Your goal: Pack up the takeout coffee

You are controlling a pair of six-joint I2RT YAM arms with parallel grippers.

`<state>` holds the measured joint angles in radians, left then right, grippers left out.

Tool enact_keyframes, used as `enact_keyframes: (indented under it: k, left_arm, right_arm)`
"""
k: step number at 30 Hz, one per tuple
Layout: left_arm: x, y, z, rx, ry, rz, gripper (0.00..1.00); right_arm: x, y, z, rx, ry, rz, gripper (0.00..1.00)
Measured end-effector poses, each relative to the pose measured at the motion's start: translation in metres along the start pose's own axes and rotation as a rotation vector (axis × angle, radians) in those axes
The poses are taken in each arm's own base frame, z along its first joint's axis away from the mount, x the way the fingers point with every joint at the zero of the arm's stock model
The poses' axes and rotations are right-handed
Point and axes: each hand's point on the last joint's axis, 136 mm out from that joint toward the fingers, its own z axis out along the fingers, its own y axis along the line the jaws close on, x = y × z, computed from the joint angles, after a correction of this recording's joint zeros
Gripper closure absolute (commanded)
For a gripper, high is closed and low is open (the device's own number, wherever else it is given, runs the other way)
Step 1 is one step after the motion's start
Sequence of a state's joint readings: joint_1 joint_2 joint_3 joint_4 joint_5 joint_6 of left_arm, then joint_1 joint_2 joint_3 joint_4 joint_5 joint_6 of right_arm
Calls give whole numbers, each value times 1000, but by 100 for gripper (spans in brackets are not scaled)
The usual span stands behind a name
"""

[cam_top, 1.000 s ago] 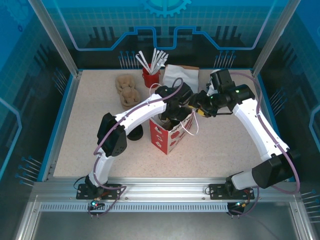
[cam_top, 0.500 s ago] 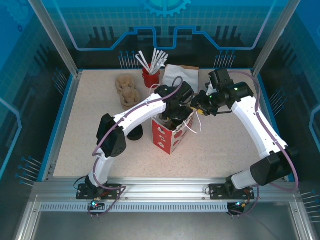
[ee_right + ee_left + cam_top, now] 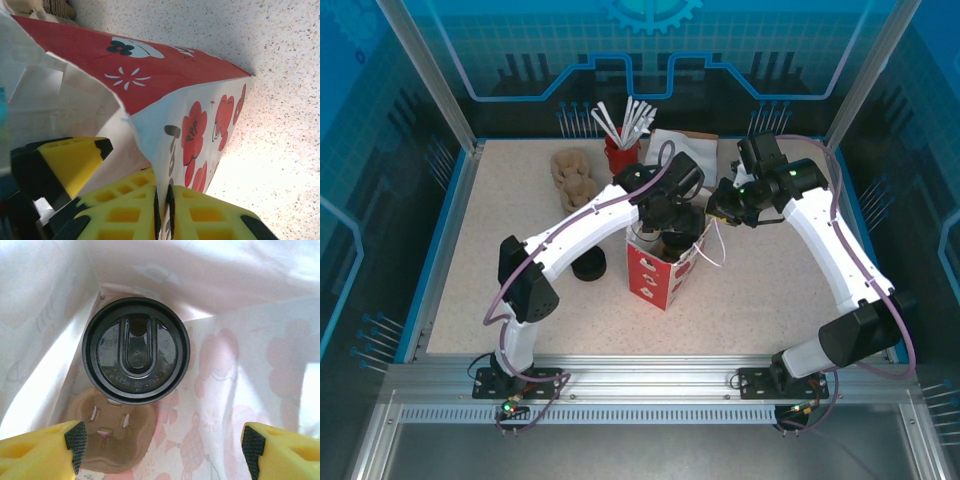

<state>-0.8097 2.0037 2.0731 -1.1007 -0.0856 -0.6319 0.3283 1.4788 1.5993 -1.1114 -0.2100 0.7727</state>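
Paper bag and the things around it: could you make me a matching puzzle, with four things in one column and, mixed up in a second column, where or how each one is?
Things
1. takeout coffee
2. left pincer
3. right pincer
4. red cup of white sticks

Places and states
A. shut on the rim of the paper bag
B. standing at the back of the table
C. upright inside the bag, lid on
D. open, above the coffee

Pairs: 1-C, 2-D, 3-A, 4-B
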Motion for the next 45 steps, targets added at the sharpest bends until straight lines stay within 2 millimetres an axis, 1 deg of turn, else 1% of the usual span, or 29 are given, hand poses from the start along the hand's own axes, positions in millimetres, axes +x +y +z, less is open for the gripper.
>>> enact_keyframes:
  k: [6, 9, 12, 17, 19, 21, 23, 26, 30, 34, 40, 45]
  left_arm:
    - [1, -2, -11, 12, -9, -7, 19]
    - [-1, -6, -25, 42, -29, -10, 20]
    - [-7, -16, -54, 121, -84, -14, 21]
    - [-14, -28, -116, 249, -203, -18, 22]
    - [-15, -29, -134, 282, -239, -20, 22]
    - [-15, -28, -147, 300, -273, -24, 21]
    - [-16, -22, -154, 293, -303, -29, 20]
    - [-19, -8, -159, 263, -343, -47, 20]
    - [-30, 22, -162, 199, -393, -86, 20]
    - [-41, 46, -167, 153, -433, -126, 20]
    - [-47, 69, -171, 105, -466, -164, 20]
    - [-50, 91, -170, 62, -478, -204, 19]
  right_arm:
    - [0, 0, 0, 3, 0, -40, 96]
    - [-1, 0, -1, 1, -2, -66, 99]
    - [-1, 0, -2, 0, -4, -90, 100]
    - [-4, -2, -3, -8, -6, -122, 100]
    - [-5, -1, -4, -19, -3, -136, 100]
    - [-4, 1, -5, -36, 7, -158, 100]
    - [-2, 4, -5, -61, 19, -179, 100]
    - [0, 11, -6, -109, 36, -217, 100]
    - [6, 20, -3, -176, 63, -264, 100]
    - [11, 26, -1, -226, 88, -297, 100]
    - [18, 35, 0, -300, 112, -359, 100]
    - [30, 35, 1, -346, 133, -405, 100]
